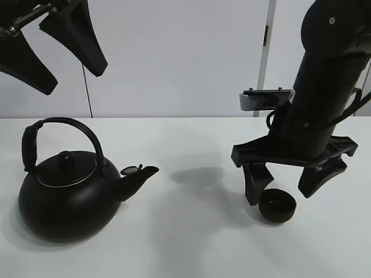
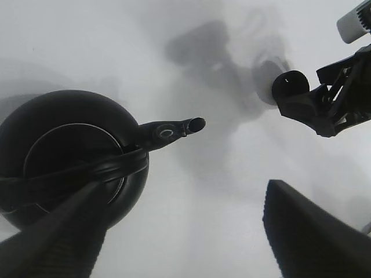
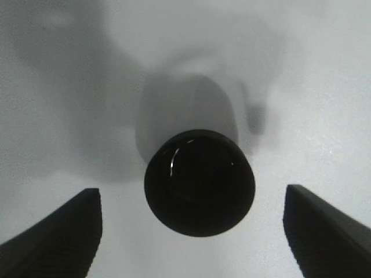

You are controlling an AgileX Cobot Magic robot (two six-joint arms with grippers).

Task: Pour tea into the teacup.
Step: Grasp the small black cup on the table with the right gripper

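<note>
Near the worktop's [image 1: 185, 249] right edge, the right fingers [image 1: 255, 185] stand spread wide either side of the teacup [image 1: 277, 207], clear of it. Toward the left edge, the left fingers [image 1: 78, 35] hang open above the kettle [image 1: 64, 200].

The white surface [image 1: 185, 255] is lit brightly and evenly by diffuse light and is rendered pale grey. Soft, overlapping shadows are cast between the kettle [image 1: 61, 202] and the teacup [image 1: 277, 206]. A small glint is caught inside the teacup. The fingers [image 3: 52, 237] of the right end effector [image 3: 191, 194] are slightly blurred.
</note>
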